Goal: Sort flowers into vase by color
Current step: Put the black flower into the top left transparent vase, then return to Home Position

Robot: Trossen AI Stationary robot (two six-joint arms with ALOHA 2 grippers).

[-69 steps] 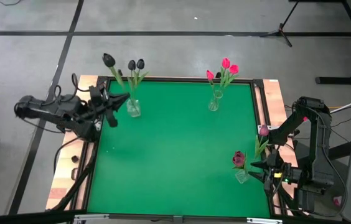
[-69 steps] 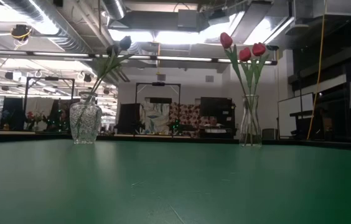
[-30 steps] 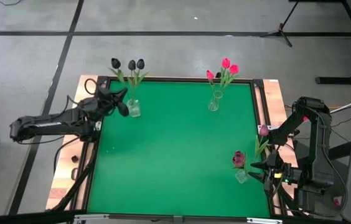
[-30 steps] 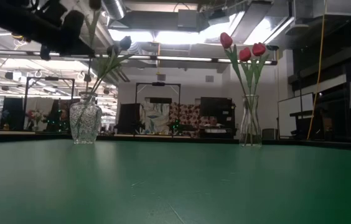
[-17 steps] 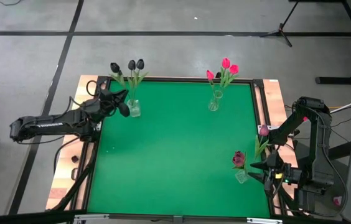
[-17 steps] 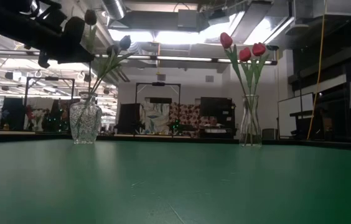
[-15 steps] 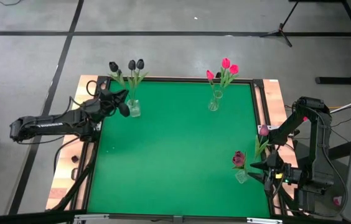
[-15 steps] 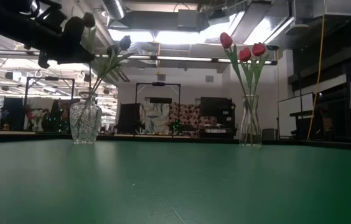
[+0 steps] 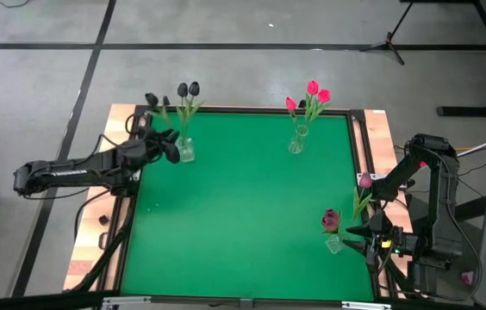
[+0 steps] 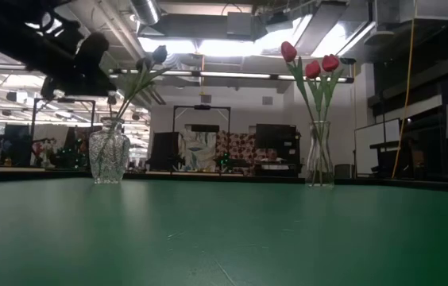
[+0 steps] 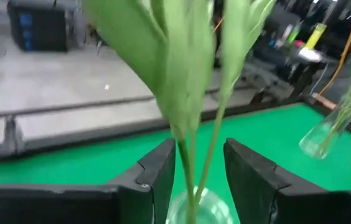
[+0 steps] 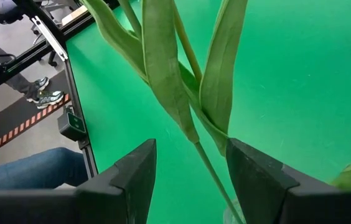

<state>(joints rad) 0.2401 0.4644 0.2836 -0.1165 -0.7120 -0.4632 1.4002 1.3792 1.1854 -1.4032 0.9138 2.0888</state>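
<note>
- Where the left arm reaches in from the frame's left, left gripper (image 9: 167, 145) sits upper left of the green mat (image 9: 243, 215), right by the vase (image 9: 185, 151) w/ black tulips (image 9: 188, 89); jaws spread, stems (image 11: 191, 162) running between the fingers (image 11: 160, 171) in the wrist view, no squeeze visible.
- Upper centre-right: 2nd vase (image 9: 295, 143) w/ pink-red tulips (image 9: 312, 93), well apart from both arms.
- Lower right, at mat edge: small vase (image 9: 335, 244) w/ maroon tulips (image 9: 332, 220).
- Right gripper (image 9: 365, 238) just beside that vase; jaws spread, stems and leaves (image 12: 182, 81) pass between them untouched.
- Low view: black-tulip vase (image 10: 109, 156) on left, pink one (image 10: 319, 155) on right.
</note>
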